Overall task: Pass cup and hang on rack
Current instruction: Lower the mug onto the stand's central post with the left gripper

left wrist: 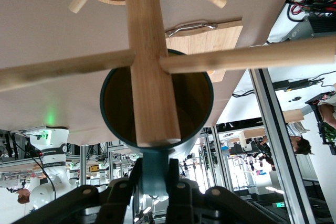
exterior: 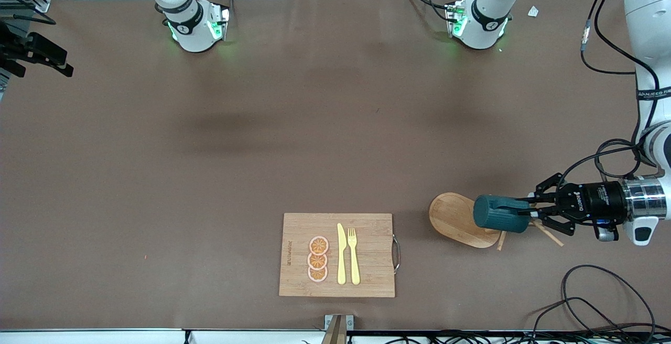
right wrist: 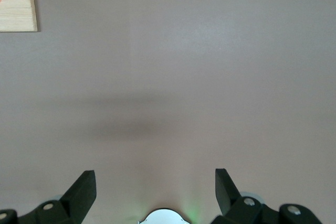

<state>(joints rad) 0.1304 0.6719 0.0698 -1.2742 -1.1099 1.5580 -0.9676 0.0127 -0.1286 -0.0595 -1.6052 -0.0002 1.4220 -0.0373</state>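
Note:
The dark teal cup (exterior: 500, 214) lies on its side in the air over the rack (exterior: 453, 218), a wooden mug tree with an oval base at the left arm's end of the table. My left gripper (exterior: 524, 212) is shut on the cup's handle. In the left wrist view the handle sits between the fingers of the left gripper (left wrist: 155, 174). There the rack's post (left wrist: 152, 66) and pegs cross in front of the dark inside of the cup (left wrist: 191, 103). Whether a peg touches the cup I cannot tell. My right gripper (right wrist: 155, 182) hangs open over bare table, at the left edge of the front view.
A bamboo cutting board (exterior: 367, 276) with a yellow knife, a fork and orange slices lies near the front camera's edge, toward the right arm from the rack. Loose cables (exterior: 603, 302) lie at the table's corner by the left arm.

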